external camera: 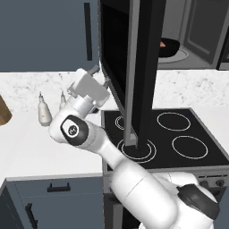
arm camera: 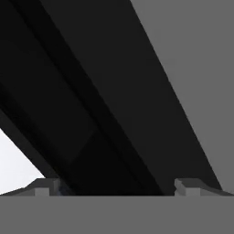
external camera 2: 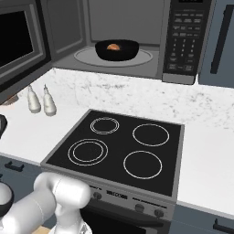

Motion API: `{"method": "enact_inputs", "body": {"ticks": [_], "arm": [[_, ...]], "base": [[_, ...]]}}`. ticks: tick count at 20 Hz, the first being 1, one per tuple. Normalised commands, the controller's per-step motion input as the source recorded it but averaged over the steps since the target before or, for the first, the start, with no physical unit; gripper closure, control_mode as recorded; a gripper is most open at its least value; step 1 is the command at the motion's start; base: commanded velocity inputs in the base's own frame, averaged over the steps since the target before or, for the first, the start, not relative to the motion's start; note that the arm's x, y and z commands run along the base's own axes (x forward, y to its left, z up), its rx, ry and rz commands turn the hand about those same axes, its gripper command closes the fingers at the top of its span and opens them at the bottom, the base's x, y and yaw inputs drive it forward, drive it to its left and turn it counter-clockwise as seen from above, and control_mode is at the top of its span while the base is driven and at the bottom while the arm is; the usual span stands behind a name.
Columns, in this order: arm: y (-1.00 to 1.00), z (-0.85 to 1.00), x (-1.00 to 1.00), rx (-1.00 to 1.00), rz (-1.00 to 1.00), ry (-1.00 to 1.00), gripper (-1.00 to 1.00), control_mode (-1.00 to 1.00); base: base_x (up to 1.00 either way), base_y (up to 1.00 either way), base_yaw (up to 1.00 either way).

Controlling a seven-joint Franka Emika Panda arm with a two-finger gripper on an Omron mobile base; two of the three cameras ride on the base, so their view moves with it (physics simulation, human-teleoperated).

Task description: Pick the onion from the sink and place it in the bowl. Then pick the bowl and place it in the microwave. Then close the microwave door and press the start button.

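Note:
The microwave (external camera 2: 185, 41) hangs open above the stove. Inside, on the pale turntable (external camera 2: 84, 55), sits the black bowl (external camera 2: 117, 50) (external camera: 169, 47) with the orange-brown onion (external camera 2: 113, 47) (external camera: 163, 44) in it. The microwave door (external camera: 143, 67) (external camera 2: 18, 41) stands swung out to the left. My gripper (external camera: 101, 76) is open at the door's outer face, nothing between its fingers. In the hand view the gripper (arm camera: 116, 187) points at the dark door panel (arm camera: 114, 91) from very close. The sink is out of view.
A black four-ring stovetop (external camera 2: 119, 148) (external camera: 179, 138) lies under the microwave. Two pale shakers (external camera: 44, 112) (external camera 2: 40, 101) stand on the white counter to its left. A brown wooden object (external camera: 3, 112) sits at the far left edge. Dark cabinets (external camera: 44, 31) hang beside the microwave.

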Motion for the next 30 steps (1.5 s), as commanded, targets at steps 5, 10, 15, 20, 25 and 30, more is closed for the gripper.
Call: {"method": "enact_inputs", "body": {"ticks": [5,10,15,20,25,30], "arm": [[-0.71,0.50,-0.20,0.09,0.00,0.15,-1.00,-1.00],[-0.80,0.39,-0.15,0.07,0.01,0.13,-1.00,-1.00],[-0.77,0.21,-0.02,0.03,0.10,0.14,-1.00,-1.00],[-0.68,0.01,0.00,0.01,0.21,0.19,-1.00,-1.00],[-0.68,0.01,0.04,0.08,0.25,0.15,-1.00,-1.00],[-0.57,0.20,0.36,0.15,0.19,0.15,-1.00,-1.00]], "base": [[0.00,0.00,0.00],[0.00,0.00,0.00],[0.00,0.00,0.00],[0.00,0.00,0.00],[0.00,0.00,0.00],[0.00,0.00,0.00]]}}
